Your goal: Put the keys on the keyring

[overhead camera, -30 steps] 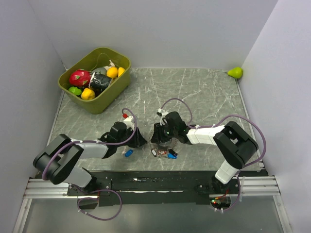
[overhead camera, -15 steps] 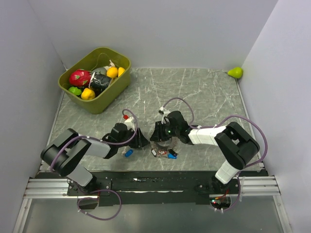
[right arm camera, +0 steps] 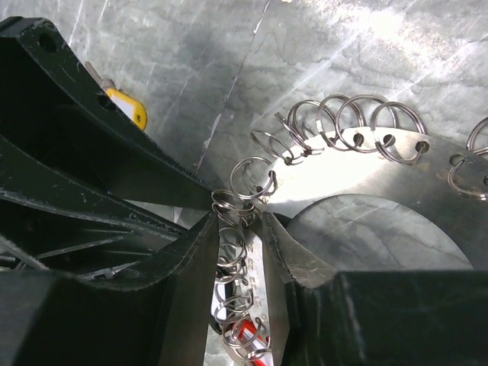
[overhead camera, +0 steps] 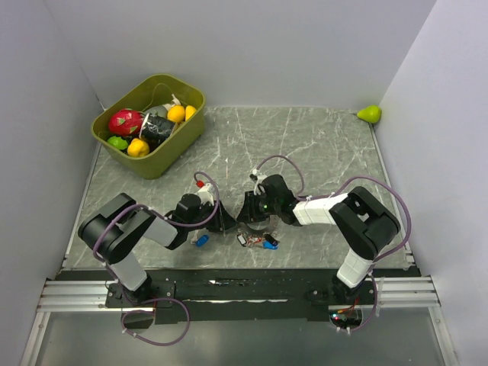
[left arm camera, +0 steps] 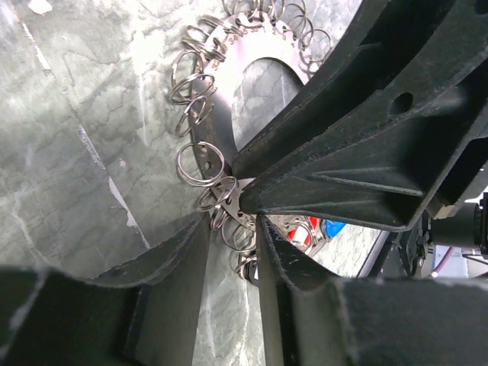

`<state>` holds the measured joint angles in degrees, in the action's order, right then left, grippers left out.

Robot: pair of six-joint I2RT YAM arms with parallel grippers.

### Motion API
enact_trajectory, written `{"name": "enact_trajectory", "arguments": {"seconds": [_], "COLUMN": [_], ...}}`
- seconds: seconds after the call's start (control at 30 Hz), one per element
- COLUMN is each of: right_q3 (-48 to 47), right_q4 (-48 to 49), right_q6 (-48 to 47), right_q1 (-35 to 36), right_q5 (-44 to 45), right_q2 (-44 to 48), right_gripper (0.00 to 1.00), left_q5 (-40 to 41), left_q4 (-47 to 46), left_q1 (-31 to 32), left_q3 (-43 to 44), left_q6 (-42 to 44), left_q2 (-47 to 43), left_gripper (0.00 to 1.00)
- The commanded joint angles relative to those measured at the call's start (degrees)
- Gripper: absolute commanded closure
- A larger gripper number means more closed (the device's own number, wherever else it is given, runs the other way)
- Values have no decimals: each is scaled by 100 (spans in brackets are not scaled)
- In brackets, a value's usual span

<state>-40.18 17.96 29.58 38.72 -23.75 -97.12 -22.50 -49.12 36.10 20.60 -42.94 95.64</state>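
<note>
Near the front edge of the table [overhead camera: 320,152], between the two arms, lay the keyring [right arm camera: 335,171]. It was a flat metal hoop with many little wire loops [right arm camera: 351,114] hanging from holes in it. The left gripper [left arm camera: 232,221] had its two fingers closing on the hoop's edge, one on each side, with a few loops between them. The right gripper [right arm camera: 240,221] held its fingers apart over the same edge from the other way, so the two sets of tips almost met.

A blue key [overhead camera: 201,241] lay loose on the table just beside the left gripper. A yellow key [right arm camera: 126,107] lay near the hoop, and no gripper held it.

To do this step well, I think one gripper should hold the hoop flat and firm. The other should pick up a key by its coloured head, and slide it slowly onto one loop. If both pulled at once, the hoop could twist or slip away.
</note>
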Motion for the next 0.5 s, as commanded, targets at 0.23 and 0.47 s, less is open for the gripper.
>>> {"name": "enact_trajectory", "arguments": {"seconds": [0.23, 0.47], "right_q3": [-104, -16], "right_q4": [296, 252], "right_q6": [118, 39], "right_q1": [-92, -145], "right_q5": [-271, -297], "right_q2": [-105, 167], "right_gripper": [65, 64], "left_q5": [185, 106], "left_q4": [-18, 52], "left_q1": [20, 20], "left_q3": [76, 146], "left_q6": [145, 286], "left_q2": [236, 201], "left_gripper": [82, 99]}}
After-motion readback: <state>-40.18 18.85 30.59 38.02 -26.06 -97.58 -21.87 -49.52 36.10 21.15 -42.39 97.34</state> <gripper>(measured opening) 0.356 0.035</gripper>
